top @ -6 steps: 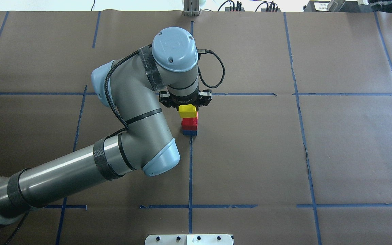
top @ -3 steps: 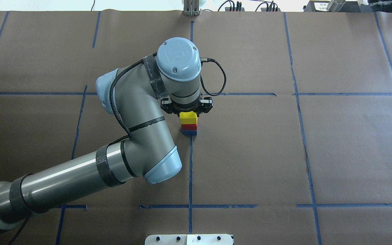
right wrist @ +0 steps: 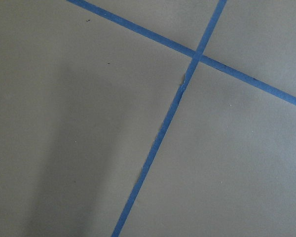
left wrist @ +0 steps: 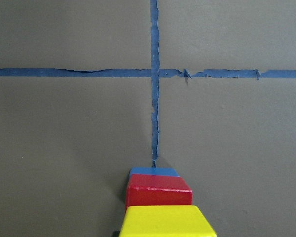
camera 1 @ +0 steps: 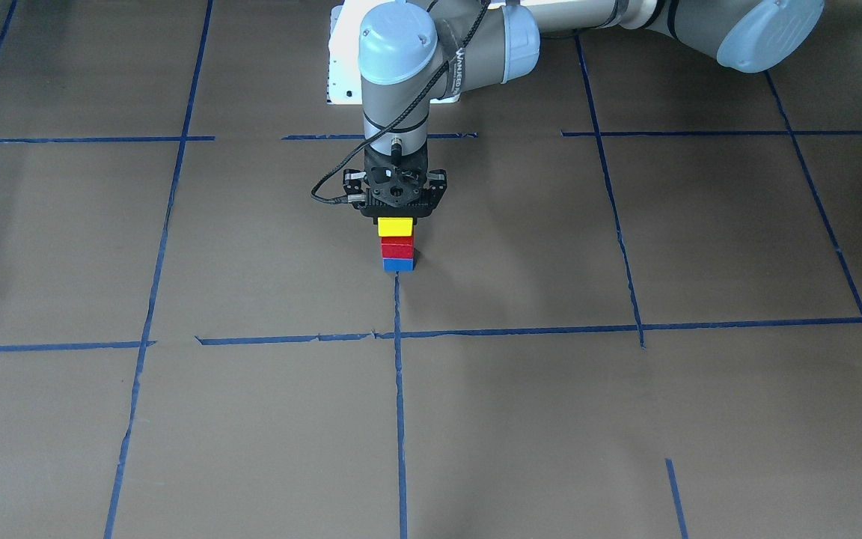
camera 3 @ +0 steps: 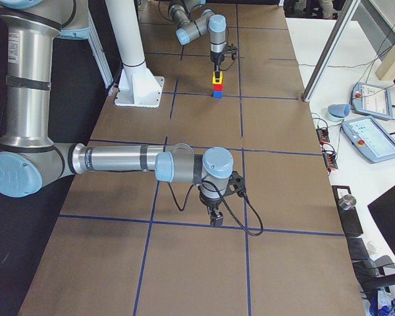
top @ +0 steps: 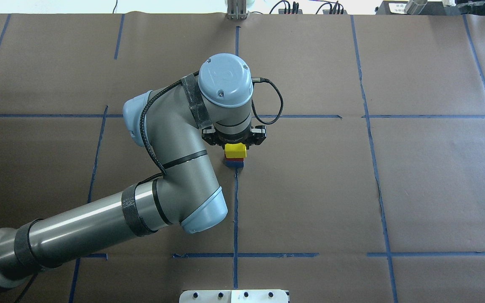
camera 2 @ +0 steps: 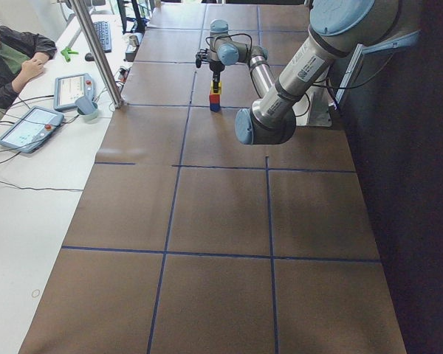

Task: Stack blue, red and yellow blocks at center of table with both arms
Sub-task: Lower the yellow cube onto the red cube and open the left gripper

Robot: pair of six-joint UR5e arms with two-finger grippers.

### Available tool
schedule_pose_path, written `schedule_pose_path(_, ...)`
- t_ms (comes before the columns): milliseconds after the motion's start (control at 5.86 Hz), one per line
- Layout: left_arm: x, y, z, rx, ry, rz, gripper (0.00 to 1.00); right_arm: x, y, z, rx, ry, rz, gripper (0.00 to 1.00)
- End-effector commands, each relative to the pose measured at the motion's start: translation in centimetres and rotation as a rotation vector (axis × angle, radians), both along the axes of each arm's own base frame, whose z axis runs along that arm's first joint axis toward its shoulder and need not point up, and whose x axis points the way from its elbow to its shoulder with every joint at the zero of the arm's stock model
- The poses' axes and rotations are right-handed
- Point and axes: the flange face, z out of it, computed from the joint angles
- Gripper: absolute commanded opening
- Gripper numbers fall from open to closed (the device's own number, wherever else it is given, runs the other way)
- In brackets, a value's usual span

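Left gripper [camera 1: 395, 219], reaching from eight o'clock, has lowered the yellow block [camera 1: 394, 227] onto the red block [camera 1: 397, 247] and blue block [camera 1: 399, 265] at the centre of the table [camera 1: 625, 419], jaws still clamped on it; only release remains.

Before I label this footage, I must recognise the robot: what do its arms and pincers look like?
Both the left arm and right arm are silvery-grey tubes with pale blue joint caps and black bands. A black cable loops to the black left pincer and right pincer.
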Motion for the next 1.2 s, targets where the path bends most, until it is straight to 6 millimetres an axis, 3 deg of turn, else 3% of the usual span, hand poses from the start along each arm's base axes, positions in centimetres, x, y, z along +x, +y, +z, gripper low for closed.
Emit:
schedule_pose_path(0, 0.00, -0.03, 0.23, -0.002, -0.003, 0.000, 0.08, 0.00, -0.02, -0.08, 0.003, 0.000, 0.000, 1.00)
schedule_pose_path(683, -0.41, -0.70, 0.35, -0.002, -0.006, -0.010, 0.08, 0.00, -0.02, -0.08, 0.003, 0.000, 0.000, 1.00)
schedule_pose_path(1024, -0.29, -0.60, 0.34, -0.002, -0.002, -0.006, 0.51, 0.00, -0.02, -0.08, 0.003, 0.000, 0.000, 1.00)
